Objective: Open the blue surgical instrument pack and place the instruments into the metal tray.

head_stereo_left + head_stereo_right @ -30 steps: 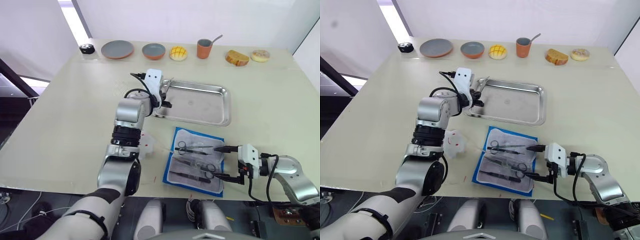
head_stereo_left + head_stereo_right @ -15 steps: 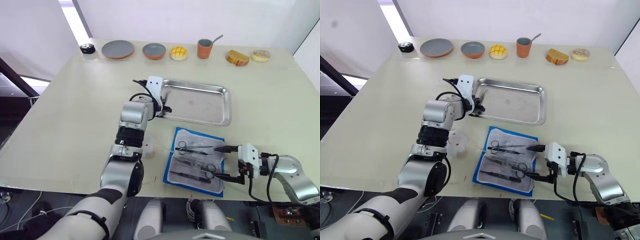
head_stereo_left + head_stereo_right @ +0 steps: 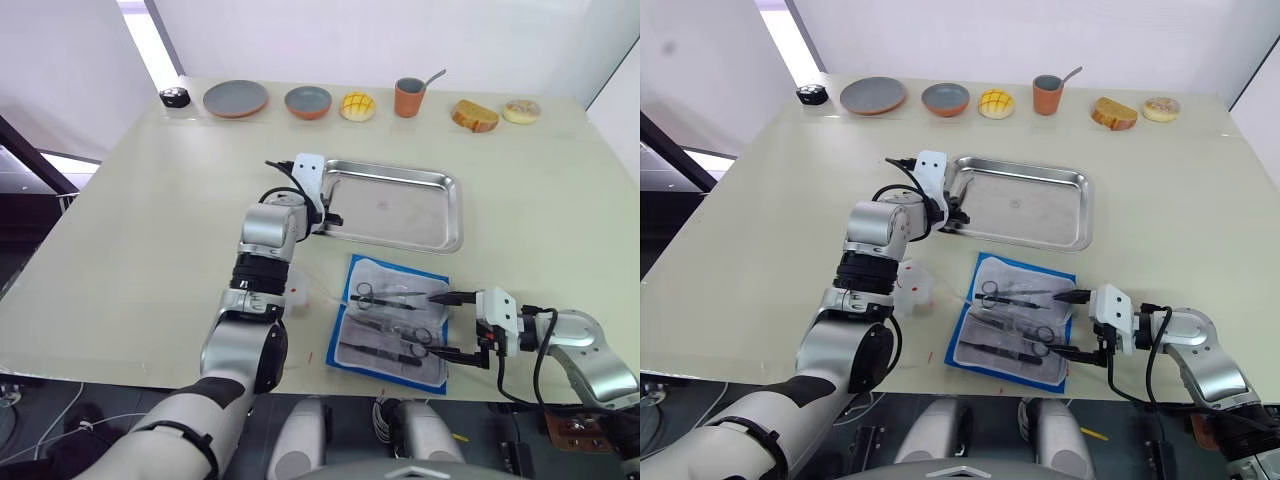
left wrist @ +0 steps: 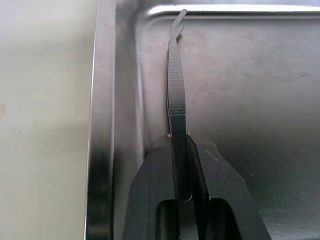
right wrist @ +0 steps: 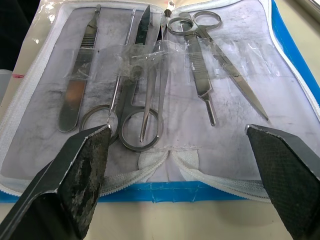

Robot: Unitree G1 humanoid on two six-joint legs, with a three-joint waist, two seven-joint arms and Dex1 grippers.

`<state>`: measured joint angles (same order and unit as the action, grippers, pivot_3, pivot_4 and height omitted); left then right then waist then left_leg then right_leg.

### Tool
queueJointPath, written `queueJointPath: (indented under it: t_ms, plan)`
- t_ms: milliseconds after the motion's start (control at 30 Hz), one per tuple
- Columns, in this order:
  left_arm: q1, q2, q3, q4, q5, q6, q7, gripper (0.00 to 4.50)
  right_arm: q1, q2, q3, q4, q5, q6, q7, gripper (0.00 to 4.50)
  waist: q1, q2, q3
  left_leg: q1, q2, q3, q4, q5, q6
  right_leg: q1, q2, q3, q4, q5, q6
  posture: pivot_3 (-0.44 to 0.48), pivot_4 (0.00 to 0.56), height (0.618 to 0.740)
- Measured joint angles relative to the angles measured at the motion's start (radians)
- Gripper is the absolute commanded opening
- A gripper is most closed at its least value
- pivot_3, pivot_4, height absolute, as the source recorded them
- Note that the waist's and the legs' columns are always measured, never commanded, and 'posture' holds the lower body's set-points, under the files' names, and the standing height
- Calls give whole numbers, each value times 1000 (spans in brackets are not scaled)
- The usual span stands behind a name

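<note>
While the left gripper (image 4: pixel 186 192) pinches tweezers (image 4: pixel 176 100) — tips pointing along the tray (image 4: pixel 102 125) wall | right gripper (image 5: pixel 180 145) spread wide before the open pouch (image 5: pixel 295 70).

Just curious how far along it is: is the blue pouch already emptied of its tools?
No, the blue pouch lies open with scissors and other instruments in its lining.

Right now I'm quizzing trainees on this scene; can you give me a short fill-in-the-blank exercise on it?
1. The left gripper is shut on a pair of ____.
2. It holds them over the metal ____, near one corner.
3. The blue surgical instrument pack lies ____ on the table.
4. The right gripper waits at the pack's edge with its fingers ____.

Missing words: tweezers; tray; open; open
</note>
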<state>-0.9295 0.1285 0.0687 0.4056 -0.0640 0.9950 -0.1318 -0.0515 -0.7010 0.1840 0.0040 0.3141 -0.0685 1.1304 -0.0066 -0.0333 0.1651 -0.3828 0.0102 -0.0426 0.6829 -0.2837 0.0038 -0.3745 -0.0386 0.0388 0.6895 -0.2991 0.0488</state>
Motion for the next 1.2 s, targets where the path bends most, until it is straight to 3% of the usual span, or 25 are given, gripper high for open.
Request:
queueJointPath:
  t_ms: [100,233,267,333,500,733,867,967,1200]
  plan:
    - [0,0,0,0,-1,0,2,20,0,0,0,0,0,0,0,4500,0,0,0,0,0,0,0,0,0,0,0,0,0,0,0,0,150,740]
    - [0,1,0,0,-5,1,2,1200,0,0,0,0,0,0,0,4500,0,0,0,0,0,0,0,0,0,0,0,0,0,0,0,0,150,740]
    - [0,2,0,0,-5,1,2,1782,0,0,0,0,0,0,0,4500,0,0,0,0,0,0,0,0,0,0,0,0,0,0,0,0,150,740]
    - [1,2,0,-2,-7,1,2,2076,0,0,0,0,0,0,0,4500,0,0,0,0,0,0,0,0,0,0,0,0,0,0,0,0,150,740]
    - [34,6,8,-89,-31,27,-7,2076,-1,0,1,0,0,0,0,4500,-1,0,0,0,0,0,0,1,-1,0,0,0,0,0,0,0,150,740]
    - [101,60,11,-360,-163,100,-153,2076,0,0,1,0,0,0,0,4500,-1,0,0,0,0,0,-1,1,-2,0,-1,0,-1,0,0,0,150,740]
    - [217,158,-10,-525,-286,74,-348,2076,-1,6,1,1,1,-2,-2,4500,-5,1,0,0,0,0,-2,1,-3,0,-1,1,-2,0,0,0,150,740]
    - [384,246,-38,-632,-363,-118,-585,2076,5,10,-3,3,1,-5,-2,4500,-5,1,0,1,1,0,-3,2,-4,1,-5,1,-5,0,0,0,150,740]
    - [481,402,-21,-644,-415,-355,-857,2076,6,21,-7,15,6,-3,0,4500,-4,2,0,3,1,-5,-7,1,-1,6,-5,-1,-12,1,-2,0,150,740]
